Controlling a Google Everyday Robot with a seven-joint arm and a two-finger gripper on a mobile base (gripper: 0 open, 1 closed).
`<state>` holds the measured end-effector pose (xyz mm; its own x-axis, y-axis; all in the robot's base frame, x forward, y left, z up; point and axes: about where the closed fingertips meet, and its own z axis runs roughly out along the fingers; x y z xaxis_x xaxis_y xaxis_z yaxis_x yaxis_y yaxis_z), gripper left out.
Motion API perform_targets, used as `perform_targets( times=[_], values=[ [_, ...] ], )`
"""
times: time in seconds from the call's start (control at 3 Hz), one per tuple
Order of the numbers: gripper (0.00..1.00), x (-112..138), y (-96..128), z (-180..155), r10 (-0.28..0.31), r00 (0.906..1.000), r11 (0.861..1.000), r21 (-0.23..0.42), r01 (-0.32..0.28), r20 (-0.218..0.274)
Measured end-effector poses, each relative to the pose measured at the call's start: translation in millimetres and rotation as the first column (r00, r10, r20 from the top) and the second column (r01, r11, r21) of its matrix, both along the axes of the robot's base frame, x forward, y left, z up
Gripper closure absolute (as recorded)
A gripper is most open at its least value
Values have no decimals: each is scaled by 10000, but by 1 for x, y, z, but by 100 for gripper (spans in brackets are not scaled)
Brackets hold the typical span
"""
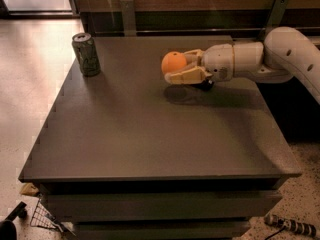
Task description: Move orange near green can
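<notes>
While I hold orange [173,62] above table [150,139], gripper [177,68] hangs far, right of centre, jaws clamped on fruit. Green can [86,54] stands upright at far left corner, well apart. My judgement: travel left at same height, stop beside can without bumping it, lower, release gently against rolling. Count: one orange, one can, one gripper.
</notes>
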<state>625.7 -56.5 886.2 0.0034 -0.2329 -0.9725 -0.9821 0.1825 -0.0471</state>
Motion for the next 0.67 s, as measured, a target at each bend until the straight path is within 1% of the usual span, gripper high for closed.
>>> perform_targets(
  times=[0.33, 0.67],
  values=[
    [100, 43, 47, -8, -173, 9992, 9998, 119, 178, -364],
    [100, 74, 99, -32, 46, 9963, 9999, 130, -35, -853]
  ],
)
